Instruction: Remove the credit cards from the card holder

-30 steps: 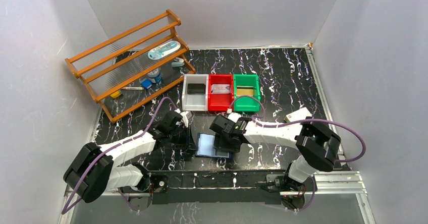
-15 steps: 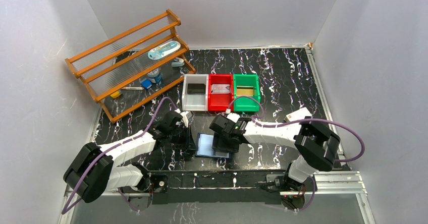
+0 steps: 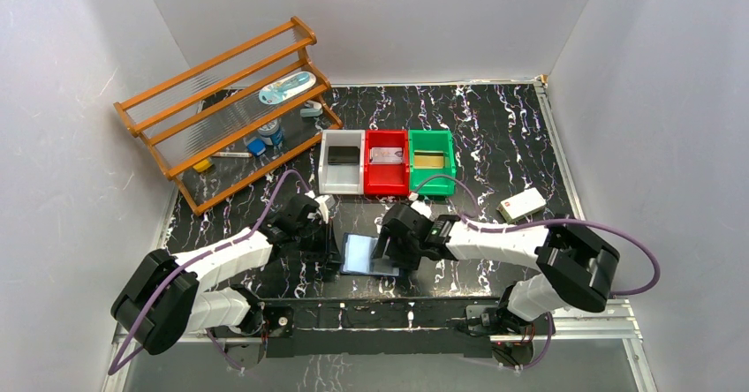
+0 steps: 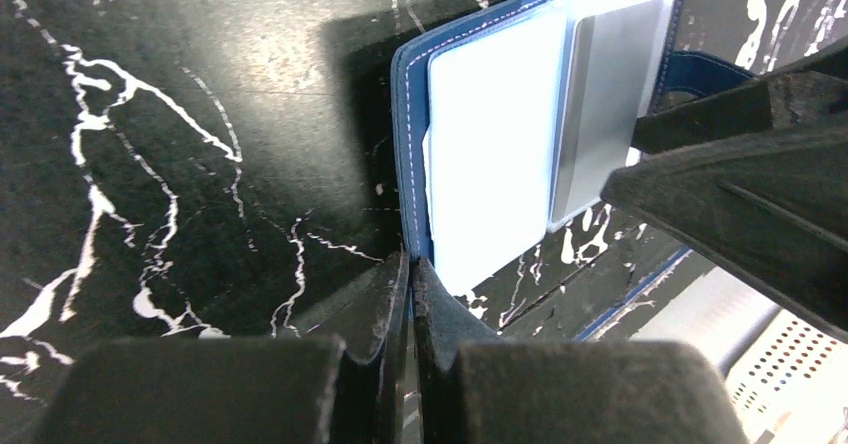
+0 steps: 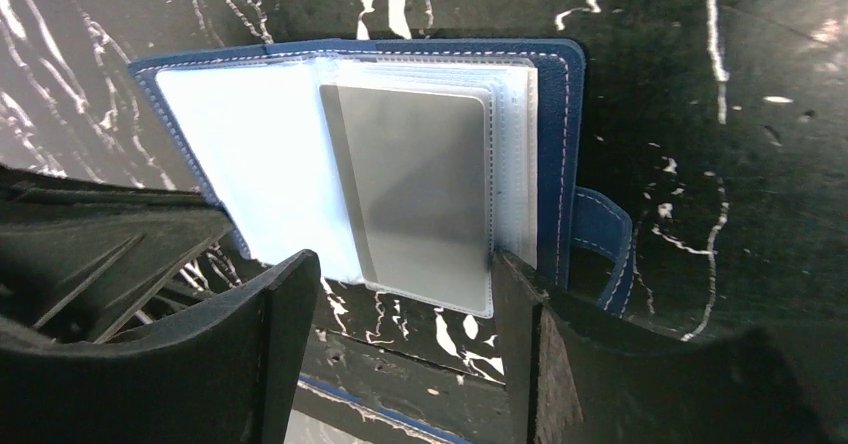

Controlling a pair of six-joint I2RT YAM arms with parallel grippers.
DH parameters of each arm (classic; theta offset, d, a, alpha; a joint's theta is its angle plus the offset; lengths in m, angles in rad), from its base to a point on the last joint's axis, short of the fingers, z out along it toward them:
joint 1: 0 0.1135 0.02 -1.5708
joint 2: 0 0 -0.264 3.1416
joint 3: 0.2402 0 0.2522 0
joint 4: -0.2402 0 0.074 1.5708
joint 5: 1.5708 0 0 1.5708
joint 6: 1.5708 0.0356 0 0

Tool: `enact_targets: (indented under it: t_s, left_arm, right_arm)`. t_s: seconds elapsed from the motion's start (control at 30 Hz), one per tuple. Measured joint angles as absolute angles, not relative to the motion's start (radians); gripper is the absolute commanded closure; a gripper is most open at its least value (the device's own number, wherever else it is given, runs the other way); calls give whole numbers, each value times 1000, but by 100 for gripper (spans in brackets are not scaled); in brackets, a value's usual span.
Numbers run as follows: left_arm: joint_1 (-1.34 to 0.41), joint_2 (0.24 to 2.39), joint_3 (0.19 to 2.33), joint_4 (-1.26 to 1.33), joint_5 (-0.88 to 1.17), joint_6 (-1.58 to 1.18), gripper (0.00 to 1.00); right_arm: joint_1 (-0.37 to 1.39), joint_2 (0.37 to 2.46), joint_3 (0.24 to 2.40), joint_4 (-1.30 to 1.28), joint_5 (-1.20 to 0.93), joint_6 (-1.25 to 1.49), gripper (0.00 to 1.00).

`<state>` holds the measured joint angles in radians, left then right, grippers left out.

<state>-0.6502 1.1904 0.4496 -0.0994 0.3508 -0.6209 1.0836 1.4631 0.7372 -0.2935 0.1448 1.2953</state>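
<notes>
From above, the holder [image 3: 364, 256] is lying open on the table [image 3: 495, 136] near its front edge, right between the two grippers. The left gripper [image 3: 332, 253] is sitting at its left edge, and the right gripper [image 3: 391, 249] is hanging over its right half. Behind them, a black card [image 3: 343, 154] is lying in the white bin [image 3: 340, 184], a silvery card [image 3: 386, 155] in the red bin [image 3: 386, 184] and a gold card [image 3: 429, 159] in the green bin [image 3: 431, 183].

Left wrist view: the fingers [image 4: 385, 304] are pressing together, tips at the holder's blue rim. Whether they're pinching it, I can't tell.

Right wrist view: the fingers [image 5: 280, 324] are standing well apart, straddling the near end of a grey card [image 5: 415, 189]. That card is sitting in a clear sleeve on the holder's right side.
</notes>
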Motion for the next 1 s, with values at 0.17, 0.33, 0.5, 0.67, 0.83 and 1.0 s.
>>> enact_targets:
  t_s: [0.17,0.33,0.5,0.67,0.83,1.0]
  left_arm:
    - [-646,1198,450,-133,321,-609,100]
    - [-641,1206,450,-143,311,-605,100]
    - [-641,1206,450,-143,311,-603,100]
    - [-641,1206,450,-142,316,-604,100]
    - [-650,1206,450,-119,345,-606,100]
    - [-650,1206,450,-112,355,-606,100]
  right_arm:
    - [1081,1427,668,-147,97,1264,29]
    - [1080,1419,653,-91,75,1222,29]
    - [1082,1400,638,-74,78,1205,30]
    - [1083,1349,637,-72,98,1201,30]
    - [1089,1299,637,-22,101,1203,30]
    - [1089,1308,639,-15,97,1201,30]
